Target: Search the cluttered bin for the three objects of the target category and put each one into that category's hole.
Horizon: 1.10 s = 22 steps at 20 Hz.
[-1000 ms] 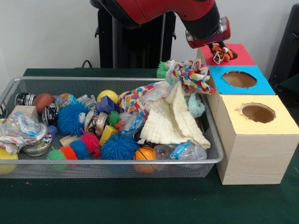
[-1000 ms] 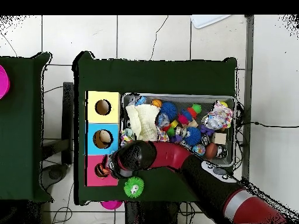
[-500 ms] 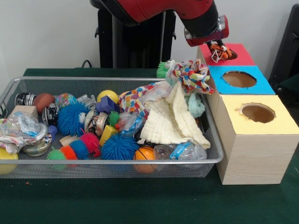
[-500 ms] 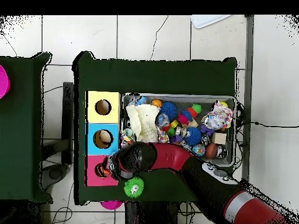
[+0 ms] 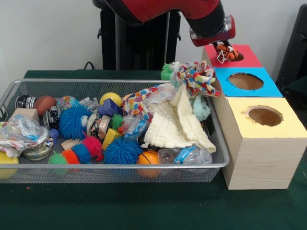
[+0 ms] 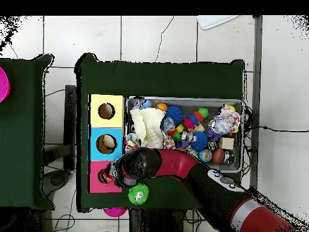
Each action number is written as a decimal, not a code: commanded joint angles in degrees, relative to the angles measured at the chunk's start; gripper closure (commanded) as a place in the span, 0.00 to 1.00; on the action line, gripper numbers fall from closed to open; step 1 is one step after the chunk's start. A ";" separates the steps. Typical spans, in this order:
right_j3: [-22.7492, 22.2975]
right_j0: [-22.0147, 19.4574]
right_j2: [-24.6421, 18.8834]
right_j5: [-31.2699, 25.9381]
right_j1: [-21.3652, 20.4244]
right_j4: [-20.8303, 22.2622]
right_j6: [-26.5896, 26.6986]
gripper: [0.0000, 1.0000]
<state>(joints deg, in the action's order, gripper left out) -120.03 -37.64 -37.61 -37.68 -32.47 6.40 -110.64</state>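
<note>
My gripper [image 5: 224, 51] hangs just over the red box [image 5: 250, 58], right at its hole, and is shut on a small orange-and-black striped toy [image 5: 227, 52]. In the overhead view the gripper [image 6: 108, 177] and the orange toy [image 6: 106, 178] sit over the red box [image 6: 95, 185]. The blue box [image 5: 271, 87] and the yellow box [image 5: 290, 128] stand in a row beside it, each with a round hole on top. The wire mesh bin [image 5: 120, 166] holds spiky balls, cloths, blocks and other clutter.
A cream cloth [image 5: 175, 122] and a colourful cloth [image 5: 196, 76] pile up at the bin's end beside the boxes. A green spiky ball [image 6: 138, 194] lies on the table outside the bin, near the red box. The arm [image 6: 175, 163] crosses the bin's edge.
The gripper with the orange toy edged a little over the red box's hole. The bin's contents have not moved.
</note>
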 commanded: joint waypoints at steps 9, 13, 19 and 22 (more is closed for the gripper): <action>-5.65 1.30 3.13 2.69 -0.58 -5.24 -8.66 1.00; -4.69 2.35 4.16 3.55 -0.50 -5.17 -7.76 0.00; -2.17 5.04 7.50 6.37 -3.11 -2.42 -8.37 0.00; -2.75 4.91 7.48 6.46 -4.30 -3.51 -8.65 0.00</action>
<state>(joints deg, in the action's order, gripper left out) -122.90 -33.69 -34.59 -34.76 -35.19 3.16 -110.64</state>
